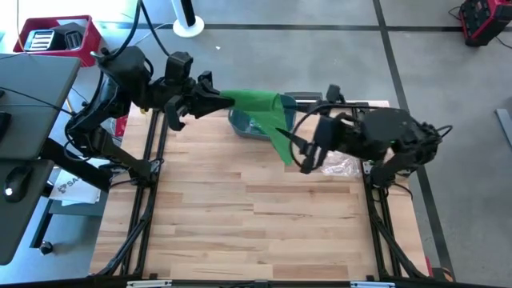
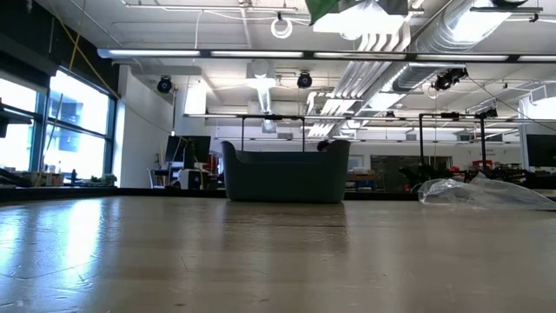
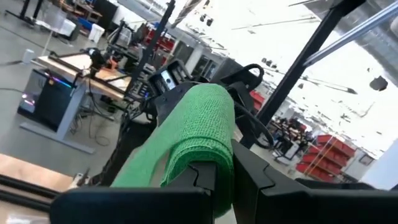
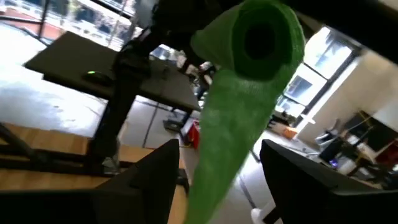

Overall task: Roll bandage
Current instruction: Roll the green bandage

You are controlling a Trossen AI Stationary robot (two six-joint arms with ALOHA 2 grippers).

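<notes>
A green bandage is partly rolled and held high above the table's far side. Its roll lies about level. In the right wrist view the roll's hollow end faces the camera. A loose tail hangs from the roll's right end. My left gripper is shut on the roll's left end. My right gripper is open. Its two fingers stand on either side of the hanging tail, and I cannot tell whether they touch it. My left gripper pinches the left end of the roll between its two fingers. The fingers come level from the table's left and lie along the roll. The roll sticks out past the fingertips, lifted clear of everything, and its tail hangs slack.
A blue-grey bin stands at the table's far edge under the roll, and it shows in the low view too. A crumpled clear plastic bag lies at the right. The near half of the wooden table is bare.
</notes>
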